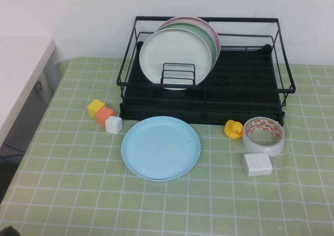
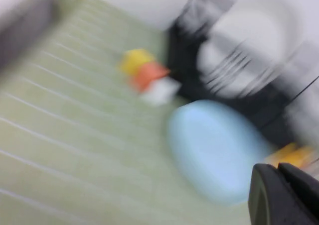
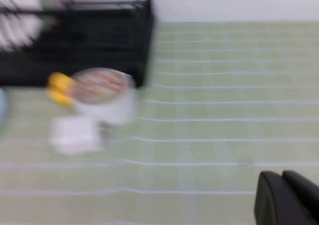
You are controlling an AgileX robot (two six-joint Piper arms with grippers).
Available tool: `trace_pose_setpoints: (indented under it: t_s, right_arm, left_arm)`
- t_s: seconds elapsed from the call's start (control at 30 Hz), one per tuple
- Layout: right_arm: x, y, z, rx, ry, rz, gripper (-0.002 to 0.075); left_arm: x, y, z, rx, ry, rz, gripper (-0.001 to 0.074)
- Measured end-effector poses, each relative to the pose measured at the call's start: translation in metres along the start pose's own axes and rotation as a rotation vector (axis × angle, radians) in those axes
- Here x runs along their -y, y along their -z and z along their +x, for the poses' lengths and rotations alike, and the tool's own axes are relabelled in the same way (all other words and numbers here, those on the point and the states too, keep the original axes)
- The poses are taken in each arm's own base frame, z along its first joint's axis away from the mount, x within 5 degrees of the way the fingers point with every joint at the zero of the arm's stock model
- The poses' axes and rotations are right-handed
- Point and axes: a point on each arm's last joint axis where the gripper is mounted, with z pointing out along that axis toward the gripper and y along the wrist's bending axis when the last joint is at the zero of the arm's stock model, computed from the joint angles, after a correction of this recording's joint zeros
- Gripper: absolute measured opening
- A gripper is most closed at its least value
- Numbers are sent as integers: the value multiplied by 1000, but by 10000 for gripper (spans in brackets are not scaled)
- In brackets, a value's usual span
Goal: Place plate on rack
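The round light blue plate [image 1: 160,148] lies flat on the table [image 1: 78,194] before the black wire rack [image 1: 250,84], ungrasped; left gripper [image 2: 284,195] and right gripper [image 3: 289,197] hover apart from it, both shut and holding nothing.

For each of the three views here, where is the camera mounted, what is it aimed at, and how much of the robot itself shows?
High view: raised on the robot's side, angled down at the rack and the light blue plate in front of it; a sliver of the left arm shows in the bottom left corner.
Left wrist view: on the left arm, facing the plate and cubes; the left gripper shows in a corner.
Right wrist view: on the right arm, facing the tape roll and duck; the right gripper shows.
Shared: both wrist views catch the rack.
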Motion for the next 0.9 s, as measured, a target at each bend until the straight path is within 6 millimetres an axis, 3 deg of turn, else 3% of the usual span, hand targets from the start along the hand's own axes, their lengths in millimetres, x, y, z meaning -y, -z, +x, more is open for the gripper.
trace_pose_setpoints:
  t_s: [0.13, 0.2, 0.33, 0.47, 0.57, 0.67, 0.8, 0.9]
  right_arm:
    - [-12, 1, -1, 0, -289, -130, -2]
    - [-18, 1, -3, -2, -466, -212, -2]
    - [-25, 3, -9, 9, -686, -312, -2]
    - [-26, 4, -12, 27, -755, -334, -2]
    - [-26, 4, -13, 40, -770, -333, -2]
    - [-25, 4, -14, 56, -790, -331, -2]
    - [-25, 4, -15, 71, -728, -330, -2]
    - [-25, 4, -15, 78, -661, -331, -2]
  left_arm:
    - [9, 1, -9, 72, 566, 125, -1]
    - [10, 2, -14, 108, 767, 162, -2]
    - [6, 3, -22, 193, 921, 174, -1]
    - [4, 3, -24, 227, 977, 174, -1]
    - [3, 4, -26, 249, 977, 169, -1]
    - [4, 3, -24, 231, 859, 160, -2]
    - [15, 2, -21, 104, 615, 156, -1]
    - [34, 1, -38, -22, 336, 124, -2]
